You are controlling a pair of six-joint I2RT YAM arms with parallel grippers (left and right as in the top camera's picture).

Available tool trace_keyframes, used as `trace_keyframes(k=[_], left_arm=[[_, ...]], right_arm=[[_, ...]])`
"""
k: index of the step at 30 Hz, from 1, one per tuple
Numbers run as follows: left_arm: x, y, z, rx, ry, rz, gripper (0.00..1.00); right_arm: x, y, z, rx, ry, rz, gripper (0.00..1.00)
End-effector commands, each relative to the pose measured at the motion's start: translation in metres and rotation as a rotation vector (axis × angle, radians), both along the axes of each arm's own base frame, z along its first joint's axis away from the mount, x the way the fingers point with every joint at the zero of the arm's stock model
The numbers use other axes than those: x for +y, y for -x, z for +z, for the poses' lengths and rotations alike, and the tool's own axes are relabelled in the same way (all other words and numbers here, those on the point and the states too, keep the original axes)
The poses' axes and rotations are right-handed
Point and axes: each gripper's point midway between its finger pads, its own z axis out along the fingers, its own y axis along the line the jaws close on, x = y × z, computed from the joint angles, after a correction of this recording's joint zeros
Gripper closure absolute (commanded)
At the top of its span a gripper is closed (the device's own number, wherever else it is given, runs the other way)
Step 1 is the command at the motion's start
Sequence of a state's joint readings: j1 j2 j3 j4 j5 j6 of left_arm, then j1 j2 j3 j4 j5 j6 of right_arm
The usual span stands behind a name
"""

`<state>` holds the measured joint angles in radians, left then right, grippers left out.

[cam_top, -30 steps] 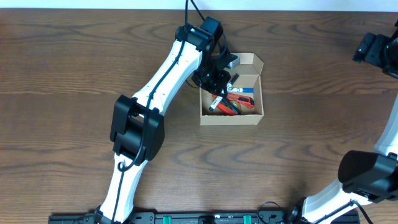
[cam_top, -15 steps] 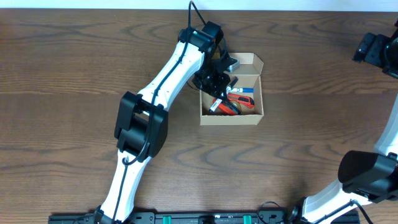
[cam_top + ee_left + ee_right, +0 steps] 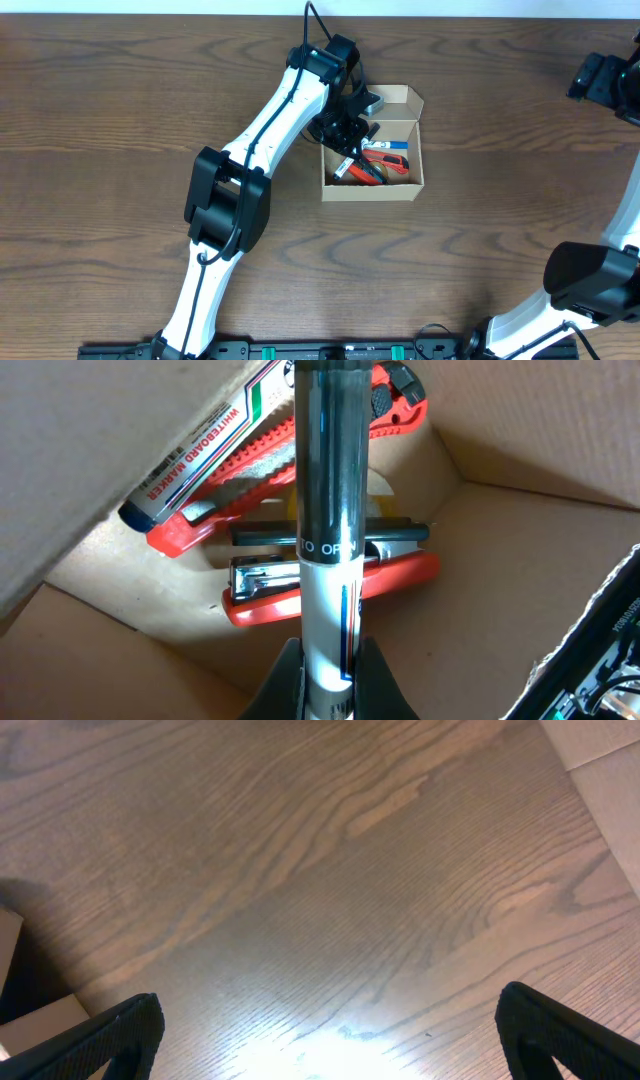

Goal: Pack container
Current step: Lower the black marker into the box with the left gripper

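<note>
Container (image 3: 372,190) holds red stapler (image 3: 400,575), cutter (image 3: 235,480), whiteboard marker (image 3: 200,455); left fingers (image 3: 283,685) clamp black-white tube (image 3: 330,510); right fingers (image 3: 110,1040) spread.

Overhead top-down, left wrist inside container (image 3: 505,575) (shared), right wrist tabletop (image 3: 300,870)

Robotics lab bench, prob. a test rig, not a home: bare wood-grain worktop (image 3: 110,110), white-and-black left arm (image 3: 270,120) reaching over the cardboard box (image 3: 372,192), right arm (image 3: 585,280) well to the box's right, black rail (image 3: 300,352) along the worktop edge nearest the arm bases, cable (image 3: 308,18) beyond the box.
</note>
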<state>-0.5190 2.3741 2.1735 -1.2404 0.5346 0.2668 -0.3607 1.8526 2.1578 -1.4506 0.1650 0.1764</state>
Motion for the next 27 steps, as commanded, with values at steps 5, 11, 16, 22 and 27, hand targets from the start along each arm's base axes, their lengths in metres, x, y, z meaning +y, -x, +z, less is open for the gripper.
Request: trace_keyframes(k=[5, 11, 16, 22, 27], left_arm=[[0.001, -0.005, -0.005, -0.017, -0.011, -0.014, 0.81], [0.0, -0.007, -0.005, -0.024, -0.008, -0.014, 0.81], [-0.002, -0.01, -0.005, -0.037, 0.0, -0.014, 0.8], [-0.003, -0.029, 0.005, -0.083, 0.024, 0.039, 0.68], [0.005, -0.062, 0.038, -0.177, 0.057, 0.125, 0.67]], right_arm=[[-0.002, 0.001, -0.004, 0.008, -0.007, -0.019, 0.01], [-0.002, 0.001, -0.004, 0.008, -0.007, -0.019, 0.01], [-0.002, 0.001, -0.004, 0.008, -0.007, -0.019, 0.01], [-0.002, 0.001, -0.004, 0.008, -0.007, -0.019, 0.01], [-0.003, 0.001, -0.004, 0.008, -0.006, -0.019, 0.01]])
